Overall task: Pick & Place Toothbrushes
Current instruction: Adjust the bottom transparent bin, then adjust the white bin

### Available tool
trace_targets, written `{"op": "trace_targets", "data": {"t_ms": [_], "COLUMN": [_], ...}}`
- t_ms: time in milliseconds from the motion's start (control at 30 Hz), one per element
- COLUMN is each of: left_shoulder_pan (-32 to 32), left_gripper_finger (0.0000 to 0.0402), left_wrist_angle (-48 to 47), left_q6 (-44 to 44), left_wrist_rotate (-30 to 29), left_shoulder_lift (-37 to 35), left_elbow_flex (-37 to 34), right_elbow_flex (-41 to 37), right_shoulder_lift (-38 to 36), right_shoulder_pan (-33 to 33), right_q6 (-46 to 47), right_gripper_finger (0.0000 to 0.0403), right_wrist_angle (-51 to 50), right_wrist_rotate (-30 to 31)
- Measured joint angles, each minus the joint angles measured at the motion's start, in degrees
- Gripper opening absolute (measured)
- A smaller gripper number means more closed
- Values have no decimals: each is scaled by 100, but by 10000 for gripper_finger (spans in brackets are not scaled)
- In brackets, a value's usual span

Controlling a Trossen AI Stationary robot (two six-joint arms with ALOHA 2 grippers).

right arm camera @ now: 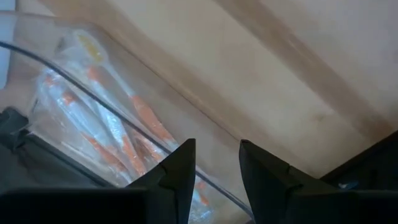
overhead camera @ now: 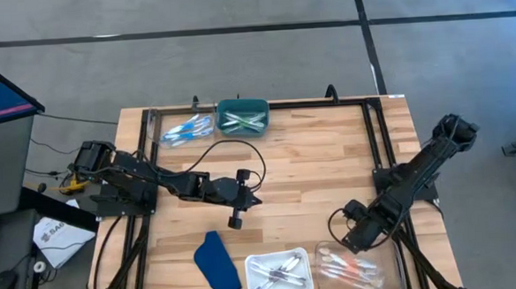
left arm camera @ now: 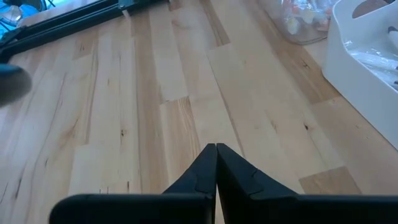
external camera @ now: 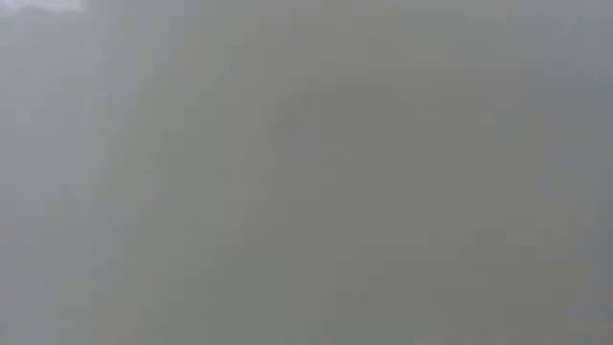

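Step in hand: sorting looks nearly or fully done — I judge no toothbrush lies loose on the bare counter (overhead camera: 312,159), and neither gripper carries one.
Toothbrushes: all lie in four containers. The blue toothbrushes (overhead camera: 189,129) sit in a clear tray at the far edge, toward the left corner; the green toothbrushes (overhead camera: 241,121) in the teal bin (overhead camera: 242,104) just beside it; the purple-grey toothbrushes (overhead camera: 278,272) in the white tray (overhead camera: 279,257) at the near edge; the orange toothbrushes (right arm camera: 144,118) in the clear tray (overhead camera: 356,268) next to it, toward the near right corner.
Right gripper (right arm camera: 214,168): hangs over the rim of that clear tray, fingers apart with nothing between them.
Left gripper (left arm camera: 216,155): rests over the middle of the counter, fingers pressed together, empty.
Dark blue cloth (overhead camera: 215,262): flat near the near edge, left of the white tray.
Low view: a grey blur, nothing to read.
Next move: my judgement — the right arm needs to lift clear of the tray wall without catching it.
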Motion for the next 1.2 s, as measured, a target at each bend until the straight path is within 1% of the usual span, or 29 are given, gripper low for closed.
{"op": "trace_targets", "data": {"t_ms": [167,400,533,633,700,733,833,967,1100,1200], "left_shoulder_pan": [0,0,0,2,0,-19,-75,-184,-437,-811], "left_gripper_finger": [0,0,0,0,0,0,0,0,0,0], "left_wrist_angle": [28,52,79,107,116,114,98,20,-439,-971], "left_q6": [86,94,105,109,143,146,149,73,-436,-883], "left_wrist_rotate": [0,0,12,362,635,680,706,666,649,341], "left_shoulder_lift": [0,0,0,0,0,0,0,-2,-60,-116], "left_elbow_flex": [0,0,0,0,0,0,0,0,4,2], "right_elbow_flex": [0,0,0,0,0,0,64,422,765,846], "right_shoulder_lift": [0,0,0,0,0,0,2,2,2,2], "right_shoulder_pan": [151,155,13,-175,-313,-389,-665,-1142,-1616,-1917], "right_q6": [256,288,-24,-387,-652,-800,-1409,-2584,-3898,-4654], "right_gripper_finger": [118,118,118,118,118,118,118,118,118,118], "right_wrist_angle": [56,86,81,84,124,165,243,341,964,1612], "right_wrist_rotate": [90,253,550,736,838,871,1051,1301,1330,1223]}}
